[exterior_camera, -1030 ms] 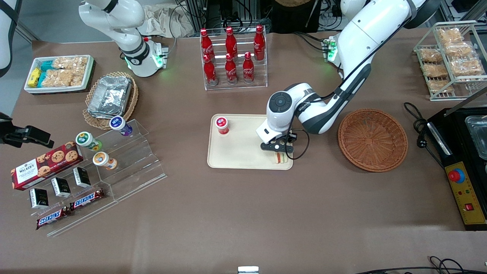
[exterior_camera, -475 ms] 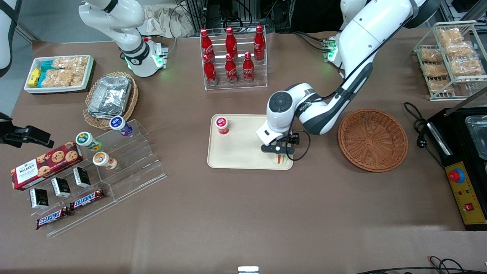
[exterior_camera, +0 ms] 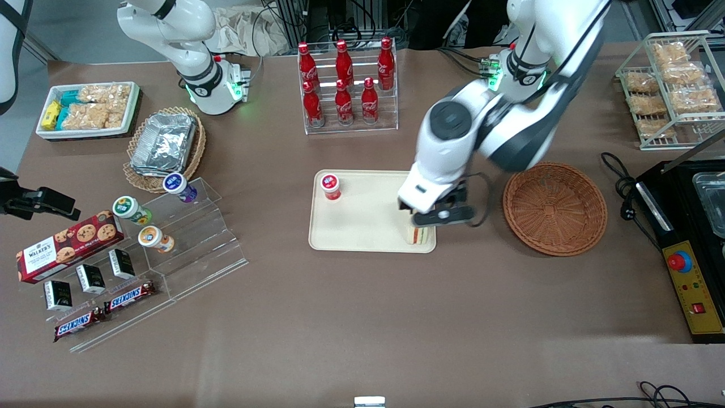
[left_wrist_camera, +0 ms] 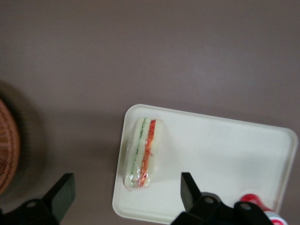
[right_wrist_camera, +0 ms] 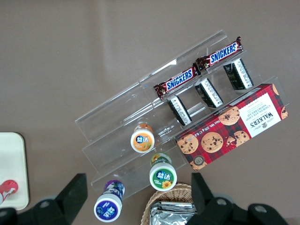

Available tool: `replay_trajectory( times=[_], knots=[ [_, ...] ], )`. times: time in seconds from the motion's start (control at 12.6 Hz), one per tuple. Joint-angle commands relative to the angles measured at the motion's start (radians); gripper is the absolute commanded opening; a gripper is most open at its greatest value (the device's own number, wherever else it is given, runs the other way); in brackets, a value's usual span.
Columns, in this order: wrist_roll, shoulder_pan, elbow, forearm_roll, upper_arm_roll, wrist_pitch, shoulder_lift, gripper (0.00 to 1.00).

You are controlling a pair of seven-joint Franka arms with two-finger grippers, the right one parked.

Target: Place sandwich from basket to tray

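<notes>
The sandwich (exterior_camera: 419,235) (left_wrist_camera: 143,152), a wrapped wedge with orange-red and green filling lines, lies on the cream tray (exterior_camera: 357,224) (left_wrist_camera: 220,150) at the corner nearest the front camera, on the basket's side. My gripper (exterior_camera: 439,216) (left_wrist_camera: 126,197) hangs open well above the sandwich, holding nothing, with its black fingers (left_wrist_camera: 187,187) spread wide. The round reddish-brown basket (exterior_camera: 554,208) (left_wrist_camera: 5,145) sits beside the tray toward the working arm's end and holds nothing.
A red-capped cup (exterior_camera: 331,186) stands on the tray's corner away from the sandwich. A rack of cola bottles (exterior_camera: 346,85) stands farther from the front camera. An acrylic snack stand (exterior_camera: 170,238) lies toward the parked arm's end; a black appliance (exterior_camera: 688,238) sits past the basket.
The gripper has let go of the sandwich and risen, with the arm lifting up and back toward the basket's side. The sandwich stays on the tray.
</notes>
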Motion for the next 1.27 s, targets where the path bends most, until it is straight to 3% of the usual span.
replay_trajectory(
  times=[0.0, 0.24, 0.48, 0.71, 1.19],
  knots=[
    [0.005, 0.101, -0.024, -0.077, 0.005, -0.105, -0.159, 1.00],
    [0.054, 0.062, -0.026, -0.157, 0.198, -0.195, -0.317, 1.00],
    [0.392, 0.045, -0.029, -0.223, 0.420, -0.364, -0.445, 1.00],
    [0.600, 0.045, -0.047, -0.226, 0.560, -0.423, -0.505, 1.00],
    [0.633, 0.054, -0.036, -0.217, 0.631, -0.446, -0.499, 1.00]
  ],
)
